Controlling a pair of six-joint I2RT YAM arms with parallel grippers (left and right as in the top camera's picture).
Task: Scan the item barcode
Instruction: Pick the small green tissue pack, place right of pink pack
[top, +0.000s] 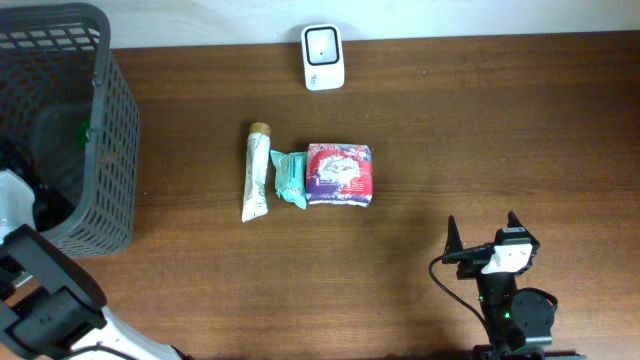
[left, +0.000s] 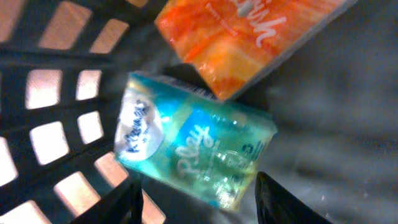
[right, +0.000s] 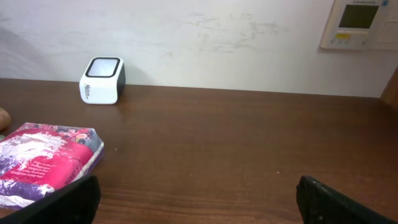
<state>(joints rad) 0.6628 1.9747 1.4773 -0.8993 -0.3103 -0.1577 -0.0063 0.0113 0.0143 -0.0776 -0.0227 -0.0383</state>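
In the left wrist view a teal Kleenex tissue pack lies tilted on the basket floor, partly under an orange pack. My left gripper is down inside the basket, open, its two dark fingers on either side of the teal pack's lower end without visibly touching it. From overhead this gripper shows as a dark shape inside the basket. The white barcode scanner stands at the table's far edge, also in the right wrist view as the scanner. My right gripper hovers open and empty over the table at the front right.
The dark mesh basket stands at the left edge. In the table's middle lie a cream tube, a small teal pack and a red and purple pack. A wall runs behind the scanner.
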